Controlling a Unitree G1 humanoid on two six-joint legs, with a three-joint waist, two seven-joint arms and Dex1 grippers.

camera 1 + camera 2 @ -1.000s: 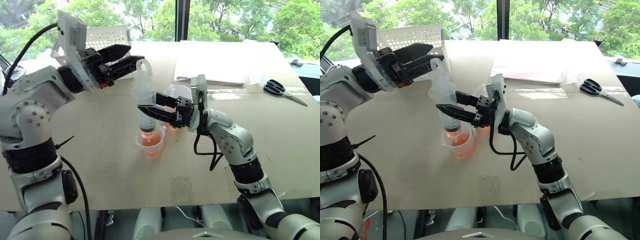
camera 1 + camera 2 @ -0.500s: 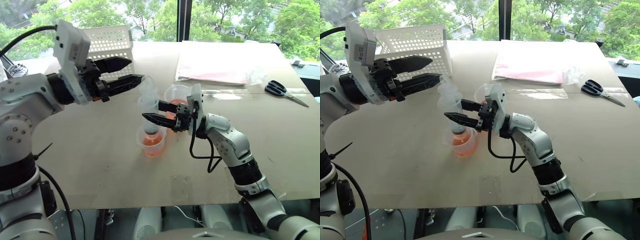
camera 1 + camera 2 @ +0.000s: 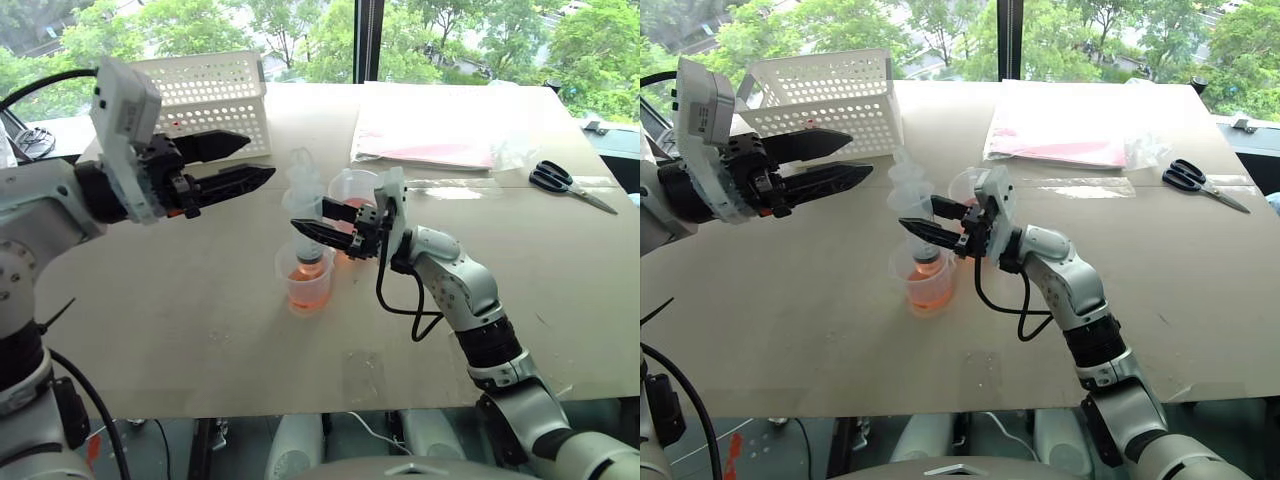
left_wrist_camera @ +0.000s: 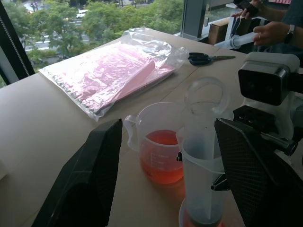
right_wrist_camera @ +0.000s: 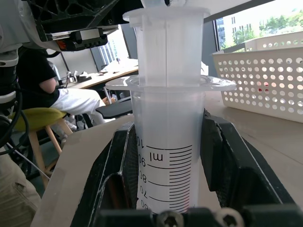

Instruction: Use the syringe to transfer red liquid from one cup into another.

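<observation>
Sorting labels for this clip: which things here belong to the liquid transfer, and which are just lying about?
Job:
syringe, held upright by the right gripper
small cup under it, with red liquid
big cup, also holding red liquid
left gripper, open

Lying about:
white basket
pink bag
scissors

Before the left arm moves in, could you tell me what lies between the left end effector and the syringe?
Nothing: in the left eye view the left end effector hovers open, with bare air above the table before the syringe.
</observation>
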